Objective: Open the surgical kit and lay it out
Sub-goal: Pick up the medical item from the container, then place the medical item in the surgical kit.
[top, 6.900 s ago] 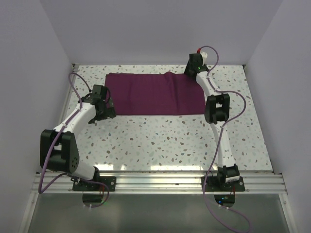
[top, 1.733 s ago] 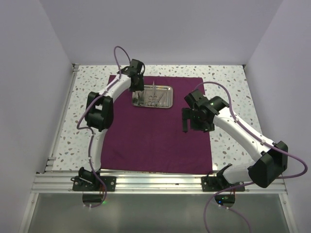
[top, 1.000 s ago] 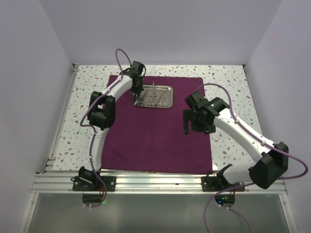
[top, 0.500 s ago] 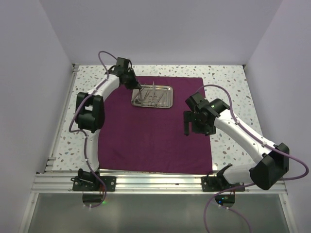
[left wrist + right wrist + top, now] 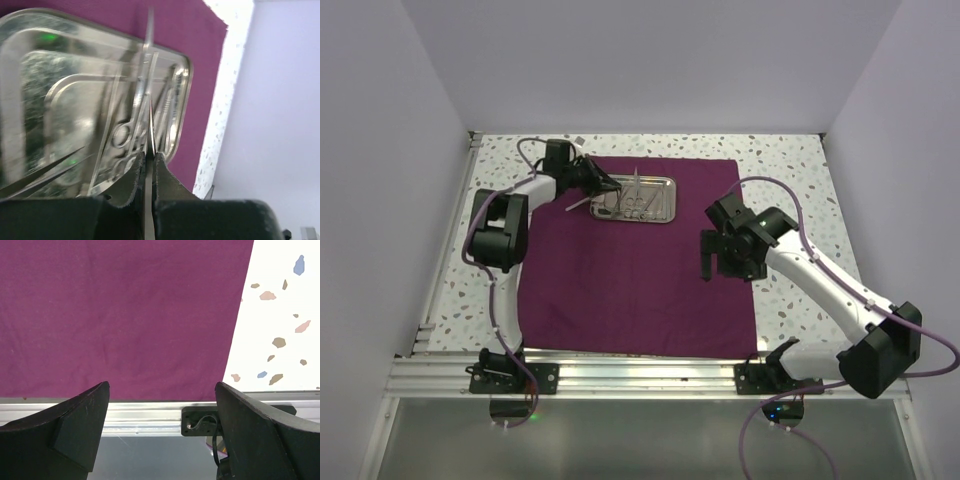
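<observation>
The dark purple cloth (image 5: 630, 285) of the surgical kit lies spread flat on the table. A shiny steel tray (image 5: 665, 215) sits on its far part and holds scissors and forceps (image 5: 635, 203). My left gripper (image 5: 594, 190) hovers at the tray's left end, shut on slim silver tweezers (image 5: 576, 205). In the left wrist view the tweezers (image 5: 149, 75) run edge-on up from my left gripper (image 5: 148, 158) over the tray (image 5: 188, 75) and the ringed scissors (image 5: 122, 135). My right gripper (image 5: 705, 262) hangs open and empty over the cloth's right part (image 5: 125, 305).
Speckled tabletop (image 5: 800, 200) surrounds the cloth, with walls on three sides. An aluminium rail (image 5: 640, 375) with both arm bases runs along the near edge, and in the right wrist view the rail (image 5: 145, 412) shows between the fingers (image 5: 80, 415).
My left gripper has moved to the tray's left end and shut on the tweezers. The right arm has risen and drawn back from the cloth's far edge, its gripper opening wider.
</observation>
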Tool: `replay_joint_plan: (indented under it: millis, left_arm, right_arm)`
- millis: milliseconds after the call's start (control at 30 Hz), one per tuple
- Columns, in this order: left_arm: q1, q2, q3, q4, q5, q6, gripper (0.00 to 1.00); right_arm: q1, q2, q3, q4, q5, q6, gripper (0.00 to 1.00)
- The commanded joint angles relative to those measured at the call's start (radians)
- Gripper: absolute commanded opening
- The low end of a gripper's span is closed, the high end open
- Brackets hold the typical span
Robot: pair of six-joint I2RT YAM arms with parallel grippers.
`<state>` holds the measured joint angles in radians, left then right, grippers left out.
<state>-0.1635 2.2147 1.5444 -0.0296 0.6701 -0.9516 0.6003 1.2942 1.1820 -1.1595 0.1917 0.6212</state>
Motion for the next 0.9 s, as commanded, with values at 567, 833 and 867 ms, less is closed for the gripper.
replay_joint_plan:
  millis: [567,833,867]
  left_arm:
    - [-0.211,-0.706,-0.502,-0.352,-0.622,0.425,0.0]
    - [-0.319,-0.976,-0.898,-0.336,-0.713,0.294,0.0]
    - [-0.33,-0.992,-0.924,-0.332,-0.716,0.277,0.0]
  right_arm:
    - [-0.004,0.037,0.071,0.014,0.055,-0.023,0.98]
    - [-0.004,0.048,0.091,-0.005,0.075,-0.081,0.98]
    - [-0.002,0.045,0.094,-0.009,0.078,-0.084,0.98]
